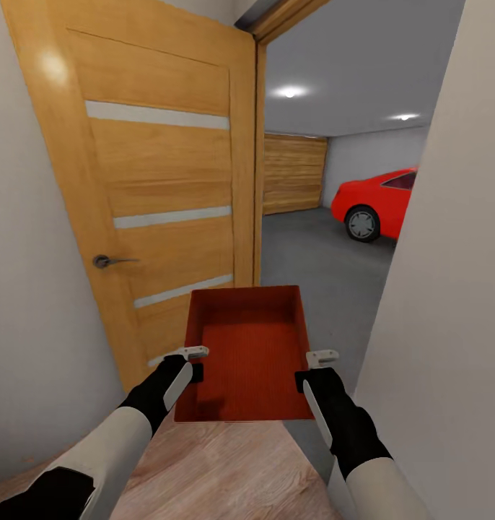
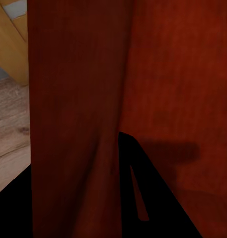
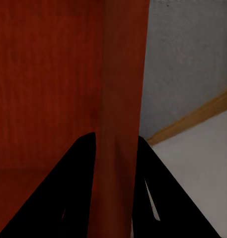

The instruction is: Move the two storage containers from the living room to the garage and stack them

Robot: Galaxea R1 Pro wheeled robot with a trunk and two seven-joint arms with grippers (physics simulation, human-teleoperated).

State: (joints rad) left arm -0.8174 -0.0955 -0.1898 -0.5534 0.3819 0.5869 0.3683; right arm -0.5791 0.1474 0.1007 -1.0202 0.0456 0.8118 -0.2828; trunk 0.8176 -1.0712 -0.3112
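An orange-red storage container [image 1: 251,354] hangs at the garage threshold between open door [image 1: 154,188] and white wall [image 1: 449,289]; left gripper [image 1: 193,357] and right gripper [image 1: 316,365] clamp its side walls; grey floor [image 1: 312,260] lies open toward the red car [image 1: 377,202].

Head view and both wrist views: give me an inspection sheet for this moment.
Surface: wood plank floor underfoot; grey garage floor past the doorway.
Job's things: one orange-red bin, empty, carried level between both arms.
Clutter: nothing seen.
Grippers: left gripper and right gripper each clamp a side wall of the bin.
Cables: nothing seen.
Surroundings: open wooden door at left, white wall at right, red car inside.
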